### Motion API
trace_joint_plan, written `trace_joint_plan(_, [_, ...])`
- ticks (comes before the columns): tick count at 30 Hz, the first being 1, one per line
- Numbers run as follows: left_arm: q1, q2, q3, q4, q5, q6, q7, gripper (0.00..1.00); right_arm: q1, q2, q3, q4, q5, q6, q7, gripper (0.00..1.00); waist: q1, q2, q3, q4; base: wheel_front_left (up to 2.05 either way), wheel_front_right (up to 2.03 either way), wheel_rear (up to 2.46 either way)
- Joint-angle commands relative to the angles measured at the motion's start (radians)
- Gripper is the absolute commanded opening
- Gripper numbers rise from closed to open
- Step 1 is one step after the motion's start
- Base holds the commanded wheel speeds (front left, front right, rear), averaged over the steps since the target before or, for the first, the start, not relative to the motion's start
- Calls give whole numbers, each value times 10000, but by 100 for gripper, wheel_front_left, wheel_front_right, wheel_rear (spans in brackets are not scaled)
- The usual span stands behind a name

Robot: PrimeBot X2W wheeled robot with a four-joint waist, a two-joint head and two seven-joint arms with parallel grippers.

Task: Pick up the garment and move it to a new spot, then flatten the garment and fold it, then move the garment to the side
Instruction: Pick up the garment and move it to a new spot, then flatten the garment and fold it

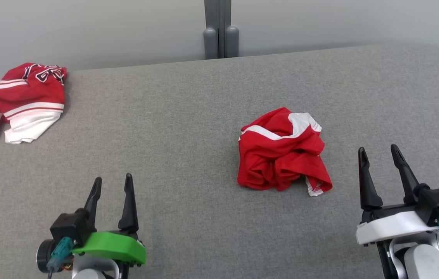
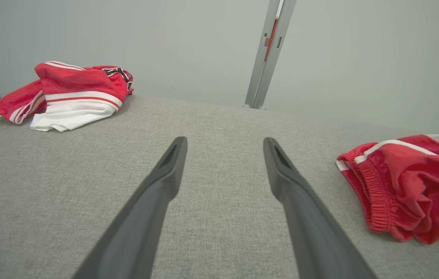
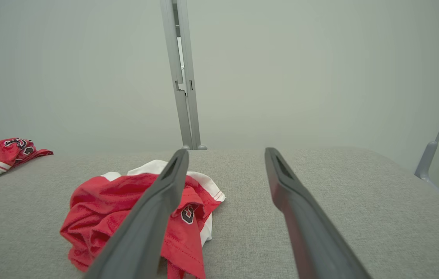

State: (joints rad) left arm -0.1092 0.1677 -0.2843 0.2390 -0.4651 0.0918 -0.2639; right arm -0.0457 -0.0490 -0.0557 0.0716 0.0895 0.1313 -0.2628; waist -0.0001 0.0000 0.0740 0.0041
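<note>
Garment in red with white bands is lying bunched in a heap on the grey surface, right of centre in the head view, wrinkled and not spread out at all. In the left wrist view the garment is sitting at the right edge. In the right wrist view the garment is showing at lower left, partly behind that gripper's own finger.

The left gripper is hovering at the lower left of the head view with its fingers spread wide and nothing between them. The right gripper is waiting at the lower right, near the heap but apart from it, likewise wide open and carrying nothing.

A second garment (red and white too, with lettering, lying flatter) is resting at the upper left of the head view, well apart from the heap.

Judging by all this, the task is standing at its very start: the heap is not being lifted, and the moving, flattening, folding and setting aside are all waiting to be done. The right gripper is looking the better placed for the first grasp
</note>
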Motion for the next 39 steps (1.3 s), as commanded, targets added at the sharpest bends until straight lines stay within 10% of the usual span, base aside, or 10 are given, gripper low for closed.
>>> trace_joint_plan(1, [314,-99,216,-139,257,-58,-8,100,141,-24,30,91,75,-10,-31,100,1,0,-46,21,0,0,0])
trace_joint_plan(39, [1061,-1148,2044,-64,1999,-1332,-9,100,20,-25,466,793,400,-10,-31,100,1,0,-9,-51,0,0,0])
